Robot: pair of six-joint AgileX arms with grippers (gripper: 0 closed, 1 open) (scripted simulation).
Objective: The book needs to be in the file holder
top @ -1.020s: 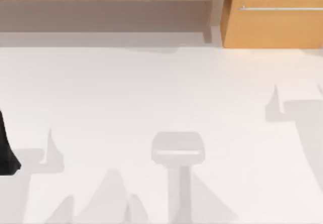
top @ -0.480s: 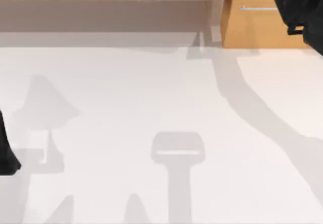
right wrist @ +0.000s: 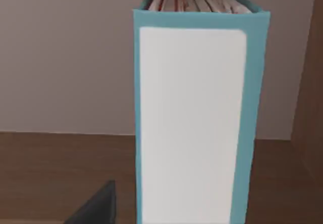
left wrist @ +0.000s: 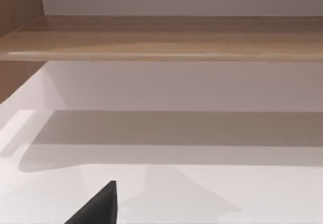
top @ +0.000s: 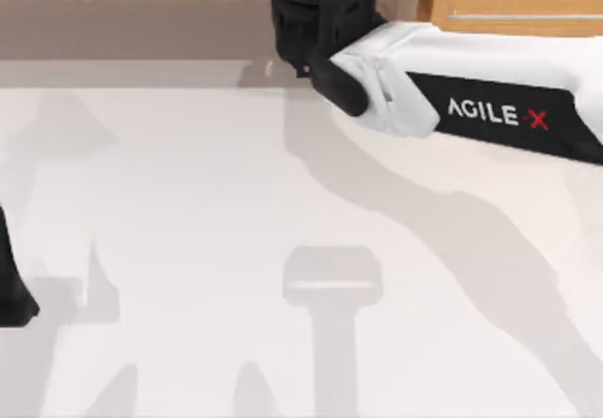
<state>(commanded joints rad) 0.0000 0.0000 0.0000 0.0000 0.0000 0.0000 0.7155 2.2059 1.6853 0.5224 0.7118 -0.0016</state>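
Right wrist view: right end effector (right wrist: 151,219) sits square-on to the thick teal book with a white panel on its near face, which stands upright on the brown wooden shelf board (right wrist: 55,168). One dark fingertip (right wrist: 96,206) shows low in frame, beside the book's near edge; whether the fingers are spread or closed I cannot tell. Facing the book end-on suggests a pinch across its width, not a lift from below.

Top view: right arm (top: 490,107), white with black wrist, reaches from the right side over the white worktop (top: 188,201) to the shelf unit at the back, wrist housing covering the spot where the book stands. Judged stage: approach to grasp, book not yet lifted.

Room: a wooden upright (right wrist: 308,108) stands near the book on one side, so clearance there is tight; the other side of the shelf is open. An orange-brown cabinet front (top: 509,4) lies to the right of the shelf. Withdrawal toward the worktop looks unobstructed.

Left end effector (left wrist: 96,209) is parked at the left edge, facing the shelf's underside; finger state cannot tell.
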